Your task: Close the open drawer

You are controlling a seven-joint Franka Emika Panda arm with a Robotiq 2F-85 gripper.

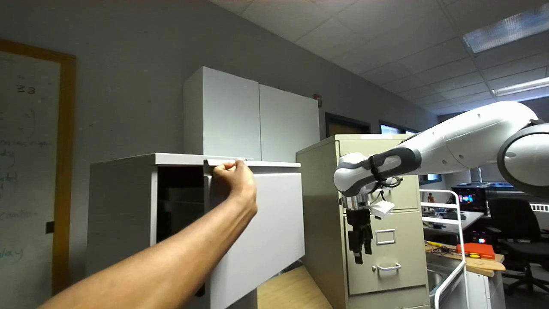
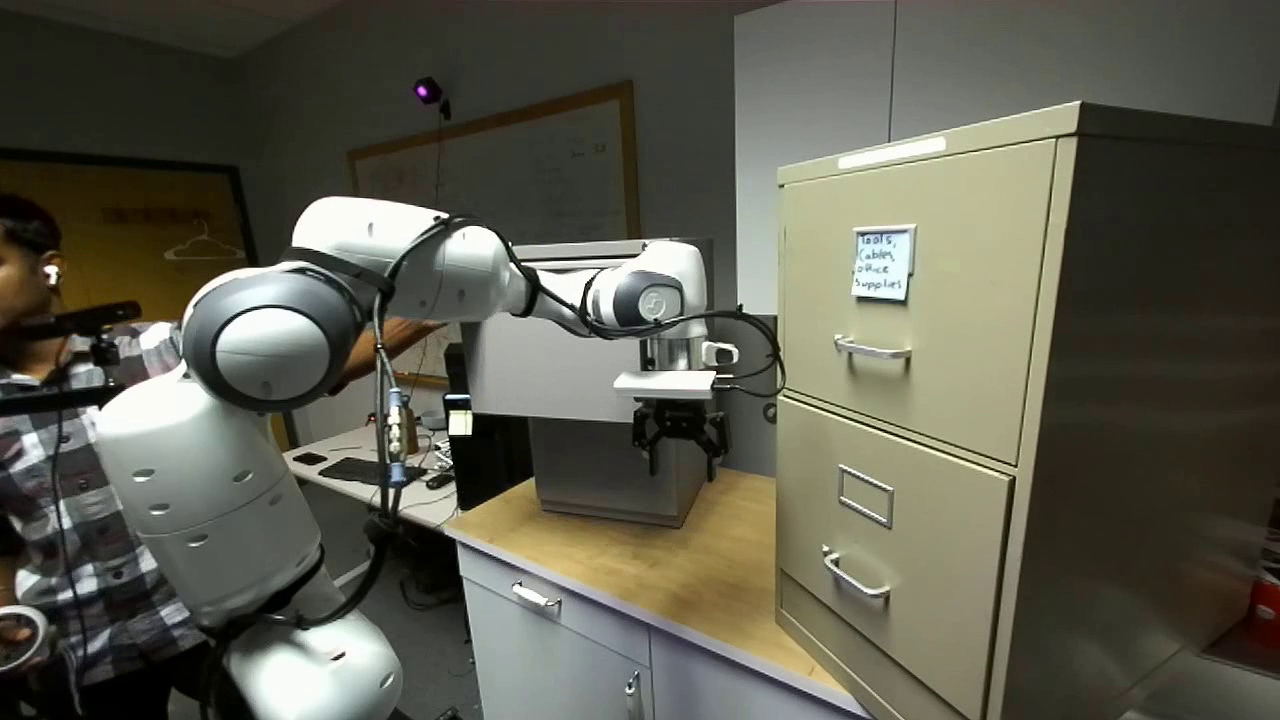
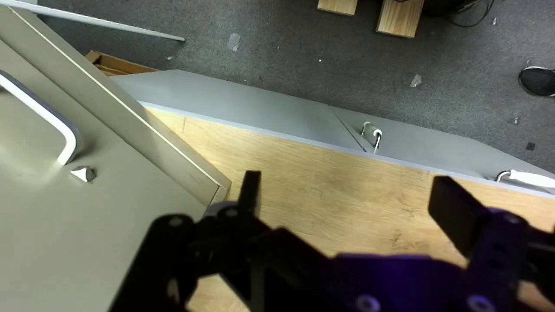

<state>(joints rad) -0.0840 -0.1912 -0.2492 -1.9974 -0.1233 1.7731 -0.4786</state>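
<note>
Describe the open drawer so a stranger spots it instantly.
Find the tall beige filing cabinet; beside it, a light-grey cabinet sits on the wooden counter. The open drawer is this grey cabinet's upper one, with a wide flat front and a person's hand at its top edge. It juts out past the lower front beneath and, unlike the filing cabinet, shows no metal bar handles.

A paper label [image 2: 882, 268] on the tan cabinet [image 2: 960, 330] says "Tools, Cables, office Supplies", and the whiteboard [image 1: 36, 180] says 38 [image 1: 25, 89], with hard-to-read words [image 1: 15, 215] below
</note>
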